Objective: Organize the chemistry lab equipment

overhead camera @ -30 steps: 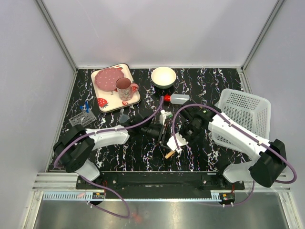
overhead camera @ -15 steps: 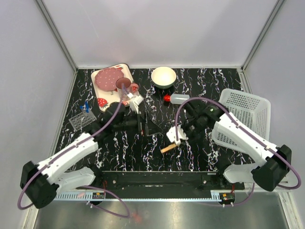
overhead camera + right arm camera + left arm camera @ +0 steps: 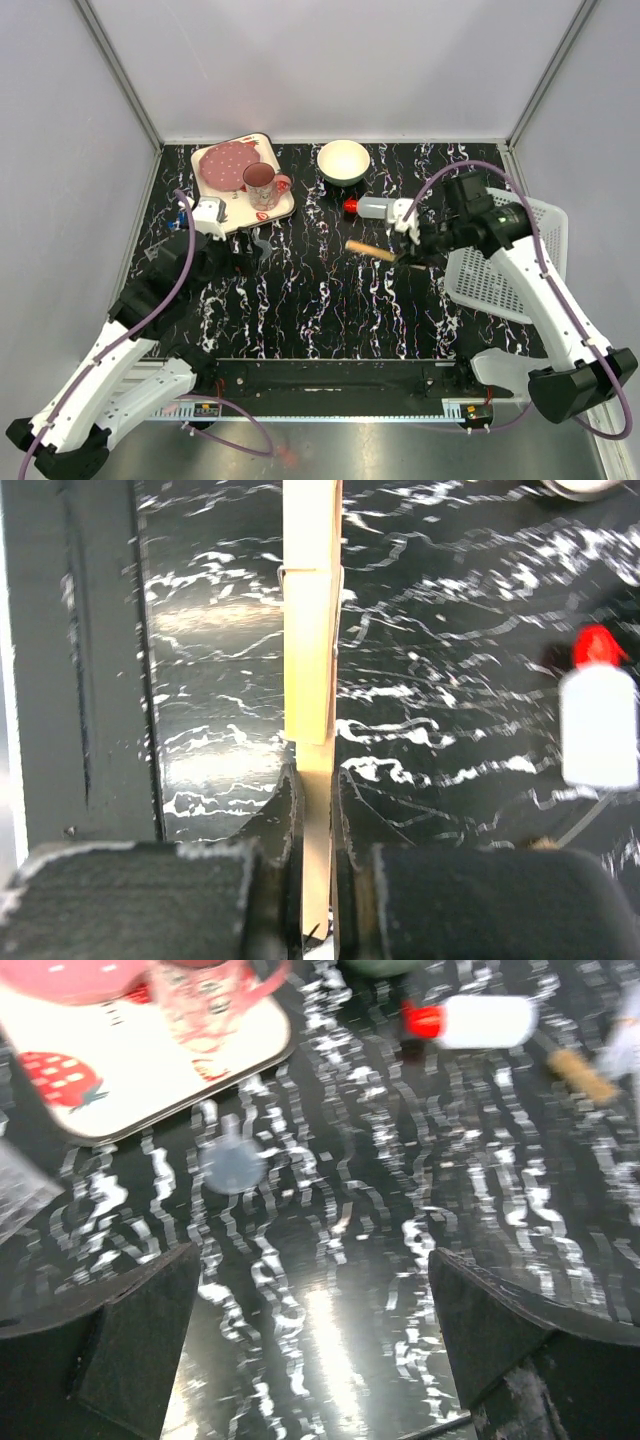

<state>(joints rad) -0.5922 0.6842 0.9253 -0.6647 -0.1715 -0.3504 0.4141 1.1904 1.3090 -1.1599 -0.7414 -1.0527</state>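
My right gripper (image 3: 403,256) (image 3: 315,810) is shut on a thin wooden stick (image 3: 368,249) (image 3: 312,630), which points left well above the table. A small translucent bottle with a red cap (image 3: 375,207) (image 3: 597,725) (image 3: 480,1022) lies just behind the stick. My left gripper (image 3: 240,260) (image 3: 325,1345) hangs open and holds nothing, close to a tiny clear cup (image 3: 262,245) (image 3: 232,1165) on the table. Blue-capped tubes (image 3: 181,214) stand in a clear rack that my left arm mostly hides. The brown head of a brush shows at the far right of the left wrist view.
A strawberry-print tray (image 3: 228,212) (image 3: 120,1090) with a pink mug (image 3: 262,183) sits at the back left. A white bowl (image 3: 343,160) stands at the back centre. A white mesh basket (image 3: 505,265) lies at the right, under my right arm.
My left gripper has opened, let go of the stick and pulled back to the left near the tray. My right gripper has carried the stick back and right, toward the bottle.
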